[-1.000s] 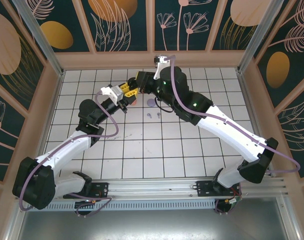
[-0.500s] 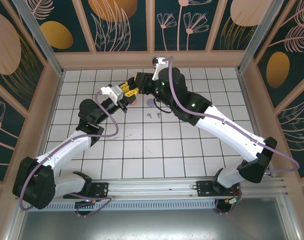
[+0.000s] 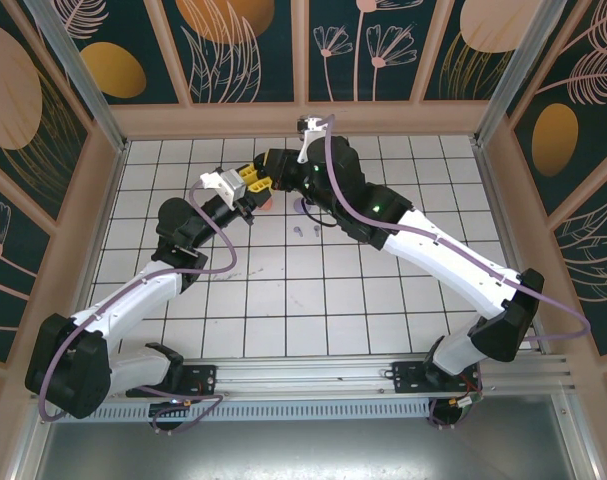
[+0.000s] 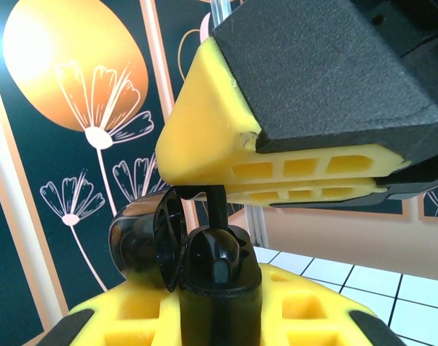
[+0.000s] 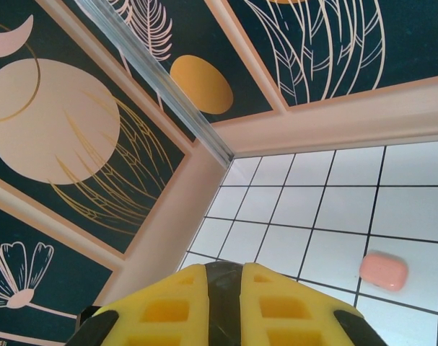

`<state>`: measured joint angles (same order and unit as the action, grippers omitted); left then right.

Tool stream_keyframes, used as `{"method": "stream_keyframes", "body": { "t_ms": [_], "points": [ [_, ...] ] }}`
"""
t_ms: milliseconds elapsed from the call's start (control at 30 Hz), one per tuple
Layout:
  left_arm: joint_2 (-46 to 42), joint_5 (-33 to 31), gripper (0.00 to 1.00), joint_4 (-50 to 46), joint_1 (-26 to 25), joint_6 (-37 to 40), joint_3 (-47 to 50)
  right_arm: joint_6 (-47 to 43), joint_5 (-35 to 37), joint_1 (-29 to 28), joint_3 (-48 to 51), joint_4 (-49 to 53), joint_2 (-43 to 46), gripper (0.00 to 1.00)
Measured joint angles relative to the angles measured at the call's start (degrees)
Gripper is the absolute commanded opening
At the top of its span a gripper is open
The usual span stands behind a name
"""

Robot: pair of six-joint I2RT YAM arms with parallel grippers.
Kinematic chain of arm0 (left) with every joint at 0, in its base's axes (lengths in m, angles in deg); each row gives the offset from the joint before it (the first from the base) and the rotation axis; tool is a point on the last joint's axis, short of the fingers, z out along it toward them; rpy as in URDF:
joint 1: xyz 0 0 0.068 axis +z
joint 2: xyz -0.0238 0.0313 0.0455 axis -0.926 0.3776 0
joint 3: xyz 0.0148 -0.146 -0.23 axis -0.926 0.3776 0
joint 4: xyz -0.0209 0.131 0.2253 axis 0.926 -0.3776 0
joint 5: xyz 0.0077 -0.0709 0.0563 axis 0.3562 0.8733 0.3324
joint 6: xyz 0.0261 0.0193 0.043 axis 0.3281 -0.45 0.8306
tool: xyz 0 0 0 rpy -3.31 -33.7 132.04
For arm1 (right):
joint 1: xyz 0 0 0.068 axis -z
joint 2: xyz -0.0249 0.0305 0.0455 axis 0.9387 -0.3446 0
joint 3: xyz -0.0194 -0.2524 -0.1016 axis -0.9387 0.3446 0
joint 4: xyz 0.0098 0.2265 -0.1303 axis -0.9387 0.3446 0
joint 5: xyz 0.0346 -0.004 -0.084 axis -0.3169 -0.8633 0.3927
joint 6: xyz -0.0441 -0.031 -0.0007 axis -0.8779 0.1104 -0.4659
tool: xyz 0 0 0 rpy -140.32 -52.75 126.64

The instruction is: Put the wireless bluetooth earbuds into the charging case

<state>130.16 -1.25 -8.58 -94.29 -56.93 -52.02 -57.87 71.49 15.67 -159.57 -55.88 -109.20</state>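
My left gripper (image 3: 249,184) is shut on an open black charging case (image 4: 217,288), which stands upright between its yellow fingers (image 4: 117,324) with the lid (image 4: 143,241) swung to the left. A black earbud (image 4: 219,256) sits in the mouth of the case, its thin stem (image 4: 217,205) pointing up. My right gripper (image 4: 305,176) hovers right above the case and pinches that stem. In the right wrist view the yellow fingers (image 5: 161,310) are pressed together on a dark sliver (image 5: 229,295). Both grippers meet at the back left of the table (image 3: 283,300).
Two lavender earbuds (image 3: 305,231) lie on the tiles just right of the grippers. A lavender case (image 3: 303,206) lies partly under the right arm. A salmon case (image 5: 384,271) rests on the tiles near the grippers. Patterned walls (image 3: 243,60) close in the back and sides.
The right gripper has crept left and closer to the left gripper. The left arm has held still with the case.
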Motion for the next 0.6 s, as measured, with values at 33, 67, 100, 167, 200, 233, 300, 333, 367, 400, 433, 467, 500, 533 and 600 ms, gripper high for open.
{"method": "stream_keyframes", "body": {
  "t_ms": [33, 67, 100, 167, 200, 233, 300, 333, 367, 400, 433, 467, 500, 533, 600],
  "points": [
    [0.0, 0.0, 0.0, 0.0, 0.0, 0.0, 0.0, 0.2, 0.0, 0.0, 0.0, 0.0, -0.1, 0.14],
    [0.0, -0.1, 0.0, 0.0, 0.0, 0.0, 0.0, 0.2, 0.0, 0.0, 0.0, 0.0, -0.1, 0.14],
    [0.0, -0.1, 0.0, 0.0, 0.0, 0.0, 0.0, 0.2, 0.0, 0.0, 0.1, 0.0, -0.2, 0.13],
    [0.0, -0.1, 0.0, -0.1, 0.0, 0.0, 0.0, 0.2, 0.0, 0.0, 0.2, -0.1, -0.2, 0.13],
    [0.0, -0.1, 0.0, -0.1, 0.0, 0.0, 0.0, 0.2, 0.0, 0.0, 0.3, -0.2, -0.2, 0.13],
    [0.0, -0.1, 0.0, -0.2, 0.0, 0.0, 0.0, 0.2, 0.0, 0.0, 0.5, -0.4, -0.2, 0.13],
    [0.0, -0.2, 0.0, -0.5, 0.0, 0.0, 0.0, 0.0, 0.2, -0.1, 0.7, -0.7, -0.2, 0.13],
    [0.0, -0.2, 0.0, -0.6, 0.0, 0.0, 0.0, -0.3, 0.3, -0.2, 0.9, -0.8, -0.2, 0.13],
    [0.0, -0.2, 0.0, -0.8, 0.0, 0.0, 0.0, -0.5, 0.5, -0.3, 1.0, -0.9, -0.2, 0.13],
    [0.0, -0.3, 0.0, -0.9, 0.0, 0.0, 0.0, -1.0, 0.7, -0.4, 1.1, -1.1, -0.2, 0.13],
    [0.0, -0.3, 0.0, -1.0, 0.0, 0.0, 0.0, -1.4, 1.0, -0.7, 1.1, -1.1, -0.2, 0.13],
    [0.0, -0.3, 0.0, -1.1, 0.0, -0.1, 0.0, -1.8, 1.4, -0.9, 1.2, -1.3, -0.3, 0.12],
    [0.0, -0.3, 0.0, -1.1, 0.0, -0.2, 0.0, -2.3, 1.8, -1.1, 1.3, -1.5, -0.3, 0.12],
    [0.0, -0.3, 0.0, -1.2, 0.0, -0.2, 0.0, -2.8, 2.2, -1.2, 1.3, -1.6, -0.4, 0.12],
    [0.1, -0.5, 0.0, -1.7, 0.0, -0.2, 0.0, -3.4, 3.0, -1.5, 1.6, -2.0, -0.6, 0.12]
  ]
}}
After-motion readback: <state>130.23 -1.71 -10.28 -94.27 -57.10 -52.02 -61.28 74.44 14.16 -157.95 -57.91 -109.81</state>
